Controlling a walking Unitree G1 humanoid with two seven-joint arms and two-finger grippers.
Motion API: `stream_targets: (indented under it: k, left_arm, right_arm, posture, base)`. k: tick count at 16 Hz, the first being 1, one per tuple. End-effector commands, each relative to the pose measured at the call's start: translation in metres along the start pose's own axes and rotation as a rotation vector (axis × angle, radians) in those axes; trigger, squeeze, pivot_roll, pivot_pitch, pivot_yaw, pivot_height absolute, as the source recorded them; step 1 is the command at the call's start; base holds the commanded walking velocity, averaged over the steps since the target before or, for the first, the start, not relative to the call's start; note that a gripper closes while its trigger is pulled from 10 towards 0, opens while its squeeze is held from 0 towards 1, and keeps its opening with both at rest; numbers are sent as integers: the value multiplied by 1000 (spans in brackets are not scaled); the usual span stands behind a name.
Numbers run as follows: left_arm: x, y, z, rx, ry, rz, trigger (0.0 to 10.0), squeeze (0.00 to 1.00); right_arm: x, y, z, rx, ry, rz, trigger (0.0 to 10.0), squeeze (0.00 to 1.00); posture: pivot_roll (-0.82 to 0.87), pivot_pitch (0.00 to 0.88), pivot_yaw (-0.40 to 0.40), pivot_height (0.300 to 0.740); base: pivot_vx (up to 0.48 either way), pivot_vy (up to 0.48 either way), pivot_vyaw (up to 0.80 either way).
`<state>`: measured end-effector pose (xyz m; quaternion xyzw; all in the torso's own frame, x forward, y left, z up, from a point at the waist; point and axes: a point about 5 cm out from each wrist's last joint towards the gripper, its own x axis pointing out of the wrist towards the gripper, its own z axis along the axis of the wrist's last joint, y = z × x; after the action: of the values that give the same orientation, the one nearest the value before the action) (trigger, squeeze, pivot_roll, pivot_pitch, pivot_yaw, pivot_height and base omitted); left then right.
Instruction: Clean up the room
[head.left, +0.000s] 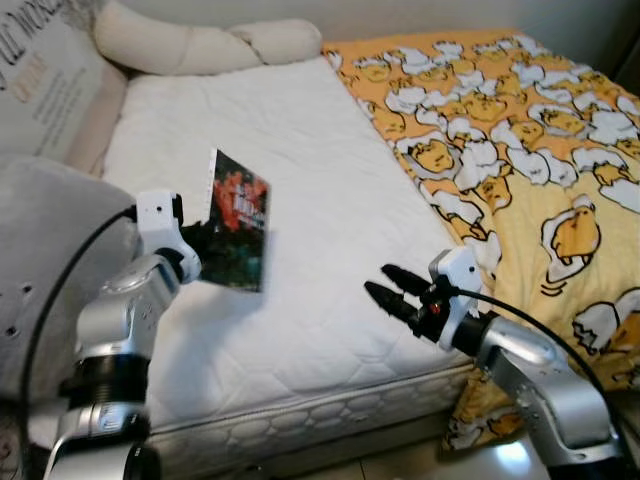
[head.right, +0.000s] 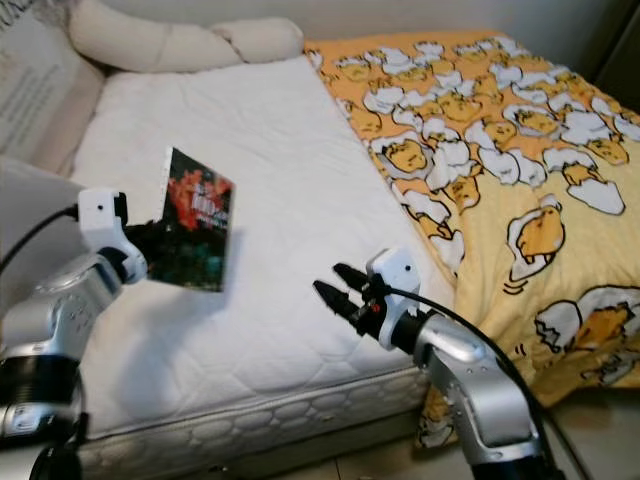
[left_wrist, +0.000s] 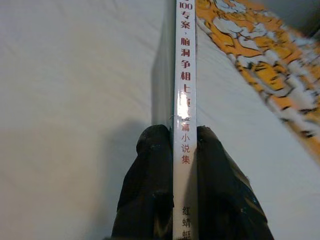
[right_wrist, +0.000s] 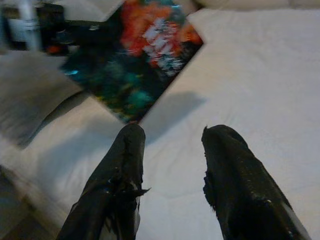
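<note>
Holding book (head.left: 238, 222) above mattress (head.left: 330, 170), left hand (head.left: 200, 240), blanket (head.left: 520, 130) well apart, not touching.

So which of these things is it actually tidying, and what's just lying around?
In the job: book, held upright above the mattress by the left gripper; right gripper, open, empty.

Lying about: yellow duvet, long pillow, grey cushion.

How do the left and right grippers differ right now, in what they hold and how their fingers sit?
The left gripper is shut on the book, pinching its white spine and holding it upright above the white mattress; the right gripper holds nothing. The left's fingers are pressed against the spine, while the right's stand apart with bare mattress showing between them. The left is raised near the mattress's left side; the right hovers near the front edge, beside the yellow blanket. Both have black fingers.
</note>
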<state>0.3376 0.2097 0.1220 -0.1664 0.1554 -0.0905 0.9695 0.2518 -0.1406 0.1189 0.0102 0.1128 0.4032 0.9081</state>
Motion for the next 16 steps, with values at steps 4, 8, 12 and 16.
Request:
stream_targets:
  k: [4,8,12,16]
  left_arm:
    - [12,8,-49,-187,158,0,10000,0]
    - [8,26,-80,-34,278,129,10000,0]
    - [3,48,-74,37,250,246,10000,0]
    - [-2,62,-69,6,177,393,10000,0]
  right_arm:
    - [-8,3,5,1,28,49,10000,0]
    - [-14,8,5,19,56,70,10000,0]
    - [-17,13,2,9,96,103,10000,0]
    - [-14,17,3,11,97,157,10000,0]
  posture:
    - [-111,86,32,740]
    - [-134,105,37,740]
    - [-128,103,37,740]
    - [-123,95,25,740]
  base:
    - [0,0,0]
    - [0,0,0]
    - [0,0,0]
    - [0,0,0]
